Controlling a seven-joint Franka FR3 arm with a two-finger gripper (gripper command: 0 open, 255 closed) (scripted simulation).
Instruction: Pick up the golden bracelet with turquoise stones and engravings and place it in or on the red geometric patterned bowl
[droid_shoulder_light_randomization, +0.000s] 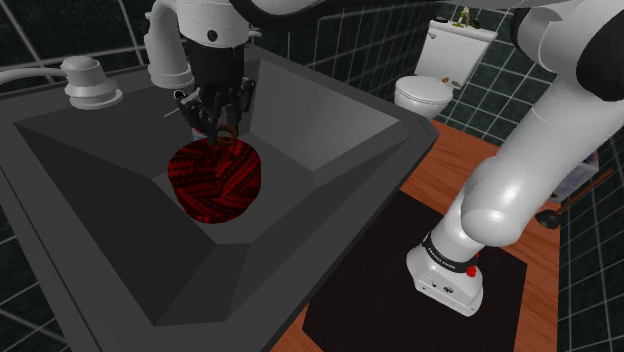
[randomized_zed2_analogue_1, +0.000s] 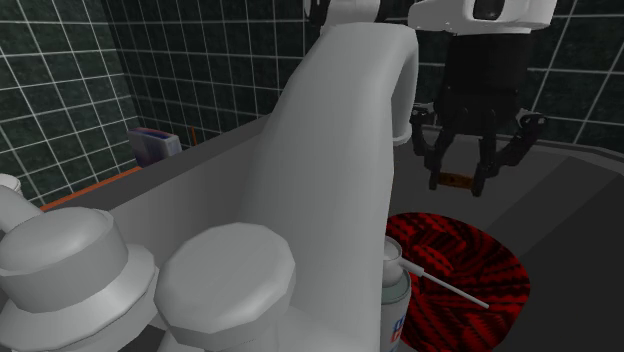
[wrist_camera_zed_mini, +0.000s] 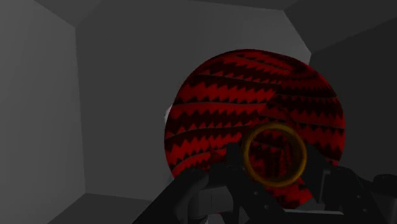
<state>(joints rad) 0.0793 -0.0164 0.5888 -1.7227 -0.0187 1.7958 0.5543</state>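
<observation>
Black gripper (wrist_camera_zed_mini: 274, 160), jaws pinching a golden ring bracelet (wrist_camera_zed_mini: 275, 126) from both sides. Bracelet hangs above the red zigzag-patterned bowl (wrist_camera_zed_mini: 216, 102), not touching it. Bowl sits at the bottom of a dark grey sink basin (droid_shoulder_light_randomization: 330, 130).

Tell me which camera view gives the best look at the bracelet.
The wrist view: the bracelet shows as a full golden ring between the fingers, in front of the red bowl. The second exterior view shows it edge-on, a short brown bar. The shoulder view shows barely a sliver of it.
</observation>
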